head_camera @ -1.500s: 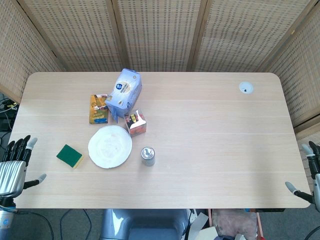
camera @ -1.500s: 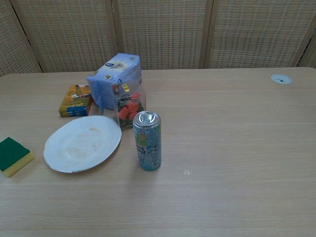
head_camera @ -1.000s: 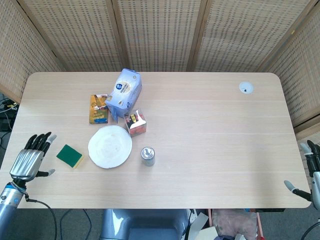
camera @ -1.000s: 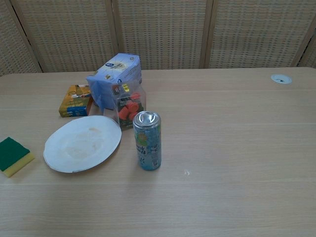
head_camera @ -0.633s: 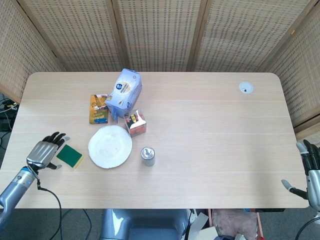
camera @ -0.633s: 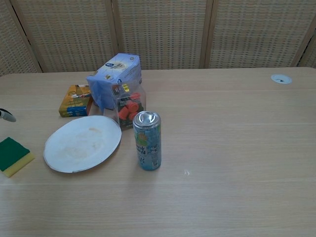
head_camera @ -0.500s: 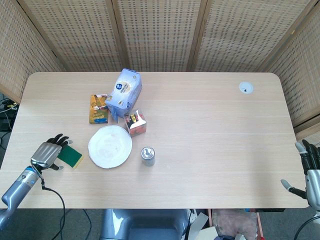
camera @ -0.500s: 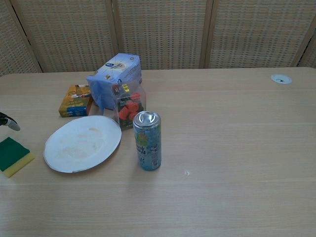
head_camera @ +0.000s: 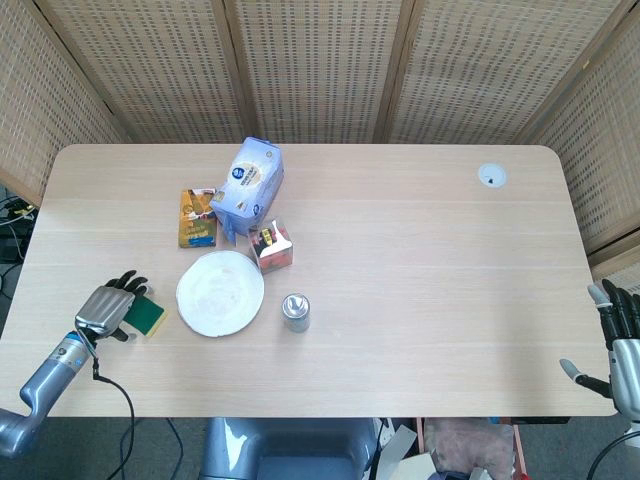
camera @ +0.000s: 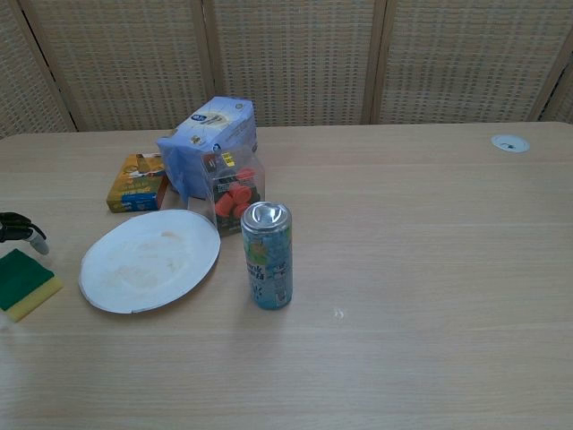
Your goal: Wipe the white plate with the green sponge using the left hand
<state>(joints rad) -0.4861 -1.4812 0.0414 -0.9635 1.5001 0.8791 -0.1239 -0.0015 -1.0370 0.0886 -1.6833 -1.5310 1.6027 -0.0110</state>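
Flanking white plate (head_camera: 220, 293): green sponge (head_camera: 149, 317), can (head_camera: 295, 311), snack box (head_camera: 272, 245)

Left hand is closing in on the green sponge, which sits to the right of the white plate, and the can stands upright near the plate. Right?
Not quite. The green sponge lies to the left of the white plate, not the right; the head view shows it. The left hand is at the sponge, and the can stands upright by the plate.

On the left half of the tabletop (head_camera: 420, 250), the sponge (head_camera: 146, 318) lies nearest the left edge, with the plate (head_camera: 220, 293) just right of it. The can (head_camera: 295, 311) stands right of the plate. Behind the plate sit a small box (head_camera: 272, 245), a flat packet (head_camera: 198, 218) and a bag (head_camera: 250, 186).
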